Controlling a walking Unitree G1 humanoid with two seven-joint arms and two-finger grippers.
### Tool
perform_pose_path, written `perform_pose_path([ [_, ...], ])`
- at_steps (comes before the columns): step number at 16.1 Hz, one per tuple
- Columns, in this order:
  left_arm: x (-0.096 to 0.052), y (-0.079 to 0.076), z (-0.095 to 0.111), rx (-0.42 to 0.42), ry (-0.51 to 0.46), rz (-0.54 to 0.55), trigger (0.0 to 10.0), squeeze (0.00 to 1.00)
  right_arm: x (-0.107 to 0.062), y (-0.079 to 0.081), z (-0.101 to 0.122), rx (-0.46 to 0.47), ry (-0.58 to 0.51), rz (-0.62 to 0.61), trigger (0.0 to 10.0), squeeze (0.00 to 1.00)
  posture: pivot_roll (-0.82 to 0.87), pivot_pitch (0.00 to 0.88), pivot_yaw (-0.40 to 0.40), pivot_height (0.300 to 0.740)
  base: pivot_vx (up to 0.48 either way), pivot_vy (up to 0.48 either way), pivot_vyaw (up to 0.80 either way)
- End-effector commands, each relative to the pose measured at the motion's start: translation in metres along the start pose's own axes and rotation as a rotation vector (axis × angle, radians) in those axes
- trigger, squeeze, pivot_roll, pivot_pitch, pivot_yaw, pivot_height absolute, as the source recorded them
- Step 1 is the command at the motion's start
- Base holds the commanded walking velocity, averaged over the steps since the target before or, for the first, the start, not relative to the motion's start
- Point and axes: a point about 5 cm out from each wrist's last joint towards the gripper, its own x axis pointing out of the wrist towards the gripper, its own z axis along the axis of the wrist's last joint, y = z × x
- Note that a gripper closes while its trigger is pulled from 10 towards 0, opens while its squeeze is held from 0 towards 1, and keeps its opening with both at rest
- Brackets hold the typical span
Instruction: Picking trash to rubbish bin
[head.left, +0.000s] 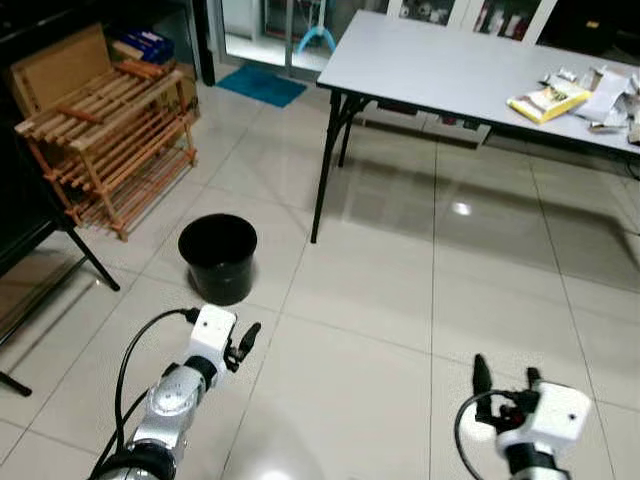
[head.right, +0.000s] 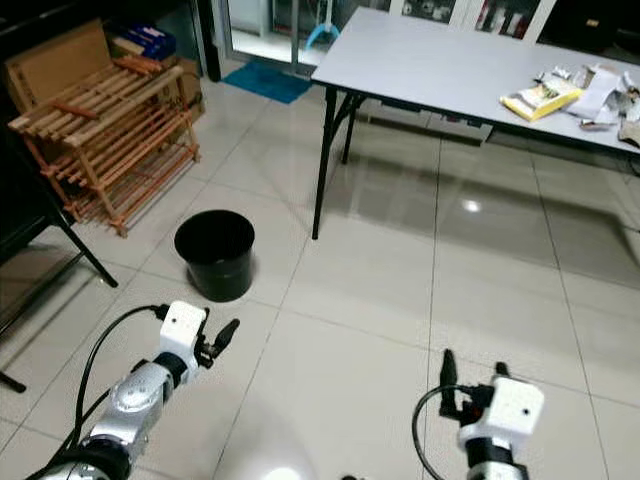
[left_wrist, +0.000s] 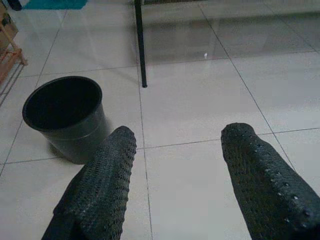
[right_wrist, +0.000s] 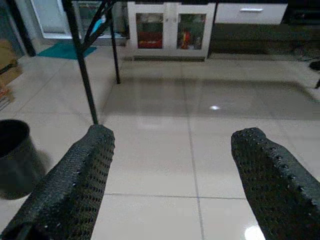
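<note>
From the head camera I have both arms raised in front of me over pale floor tiles, nothing held in either. My left gripper (head.left: 243, 343) hangs low and to my left with its two black fingers spread apart; the wrist camera on that arm shows a wide gap between the textured pads (left_wrist: 105, 175) with bare tile behind. The black rubbish bin (head.left: 218, 256) stands upright and open on the floor just ahead of that gripper and slightly to its left, near but not touching, and I can see its dark inside from the wrist view (left_wrist: 64, 116). My right gripper (head.left: 503, 376) sits low on my right, fingers likewise held wide apart, pointing forward across the tiles toward a white cabinet with glass doors (right_wrist: 168, 31) on the far wall. The trash (head.left: 590, 96), a heap of crumpled paper and wrappers with a yellow packet among it, lies on top of the grey folding table (head.left: 440, 65), at its right end, well ahead of the right gripper, above it and somewhat to its right, far from both tools. The table's black leg (head.left: 325, 170) comes down to the floor between the bin and the right gripper's line, beyond the bin. A wooden slatted rack (head.left: 110, 140) leans off to the far left of the left gripper, past the bin.
</note>
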Motion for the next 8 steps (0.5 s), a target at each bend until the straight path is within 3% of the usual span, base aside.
perform_pose_path([
  [1, 0.002, 0.000, 0.009, 0.006, -0.061, 0.003, 10.0, 0.00, 0.000, -0.003, 0.010, -0.009, -0.023, -0.034, 10.0, 0.00, 0.17, 0.073, -0.069, 0.740, 0.000, 0.000, 0.00],
  [3, 0.005, 0.000, 0.016, -0.023, -0.084, -0.007, 10.0, 0.00, -0.001, -0.002, 0.018, 0.019, -0.023, -0.053, 10.0, 0.00, 0.18, 0.077, -0.066, 0.740, 0.000, 0.000, 0.00],
  [5, 0.006, -0.006, 0.023, 0.023, -0.089, -0.080, 10.0, 0.00, -0.005, 0.004, 0.020, -0.039, 0.028, -0.043, 10.0, 0.00, 0.18, 0.081, -0.053, 0.740, 0.000, 0.000, 0.00],
  [8, 0.007, -0.002, 0.037, 0.071, -0.134, -0.091, 10.0, 0.00, -0.009, -0.002, 0.032, -0.086, 0.026, -0.051, 10.0, 0.00, 0.18, 0.078, -0.034, 0.740, 0.000, 0.000, 0.00],
])
